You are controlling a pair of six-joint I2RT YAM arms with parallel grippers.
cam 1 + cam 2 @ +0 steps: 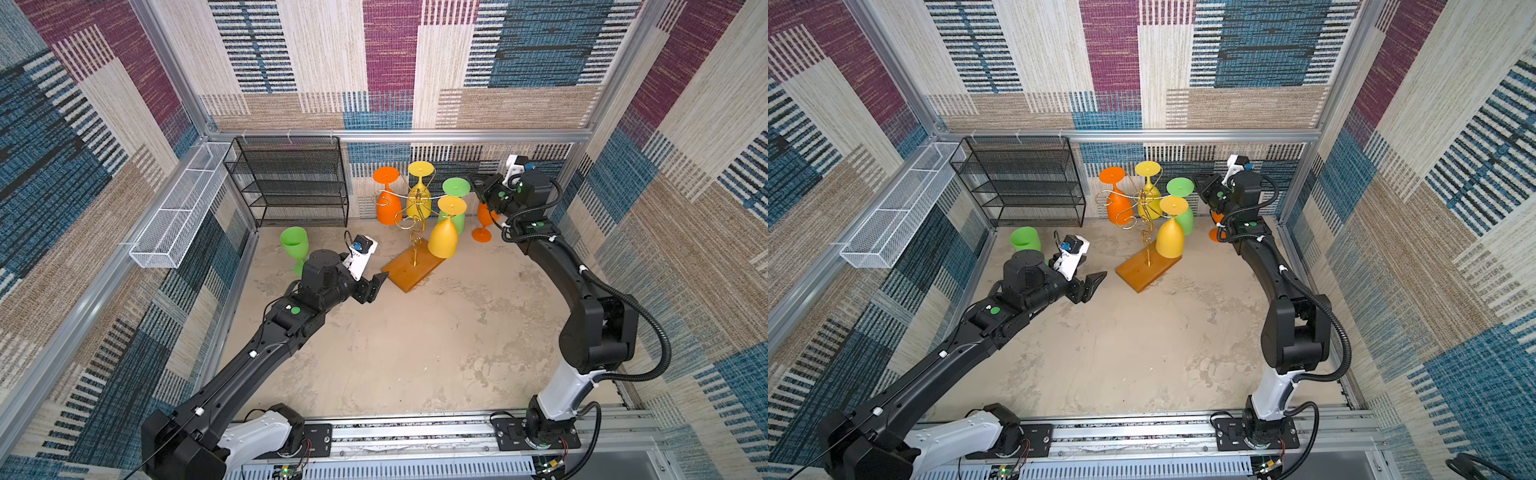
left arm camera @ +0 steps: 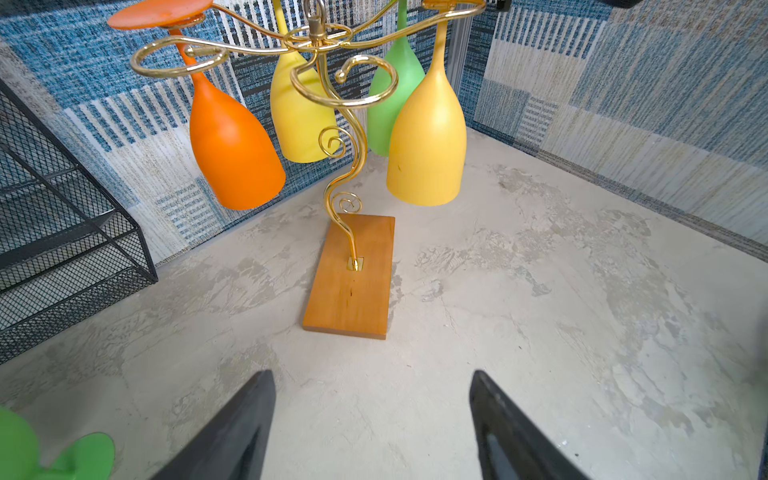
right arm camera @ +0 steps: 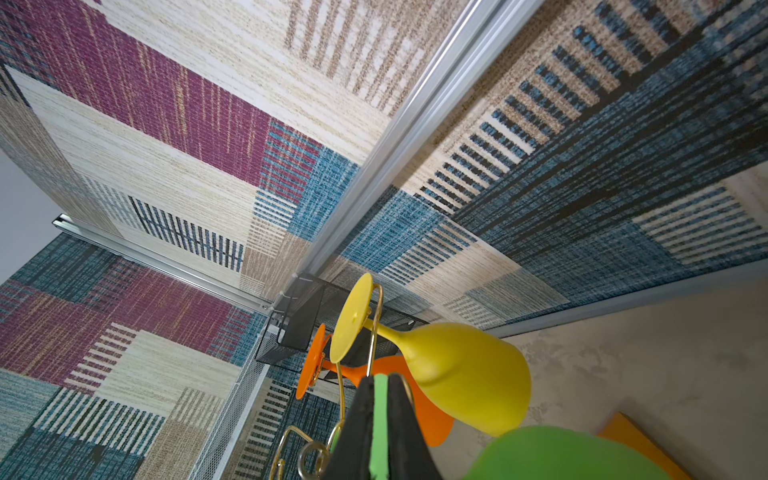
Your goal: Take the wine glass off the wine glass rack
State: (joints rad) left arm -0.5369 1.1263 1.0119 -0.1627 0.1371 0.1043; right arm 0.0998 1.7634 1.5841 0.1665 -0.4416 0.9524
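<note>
Centrally, toward 12 o'clock on the counter (image 1: 415,353), the wine glass rack (image 1: 409,268) stands on its wooden base with four glasses hung bowl-down. The green wine glass (image 1: 456,187) hangs from the scroll arm at the rack's 2 o'clock, its bowl just behind the amber glass (image 1: 444,241). An orange glass (image 1: 388,210) and a yellow glass (image 1: 420,168) hang at 10 and 12 o'clock.

The right jaws, as the right wrist view shows, are pinched almost together on the thin edge of the green glass's foot. The left jaws stand wide apart and empty, high over the counter at the base's 8 o'clock. Two further glasses stand upright on the counter: a loose green glass (image 1: 294,245) at 9 o'clock and a loose orange glass (image 1: 482,235) at 3 o'clock, partly hidden by the right arm (image 1: 552,257).

The step in hand appears to be unhooking. The foot should rise just clear of the wire, then travel out along the arm's open end with the stem centred in the slot. An edge grip probably lets the bowl swing, so slow travel should keep it off the amber glass. A snagged stem could tip the light rack.
</note>
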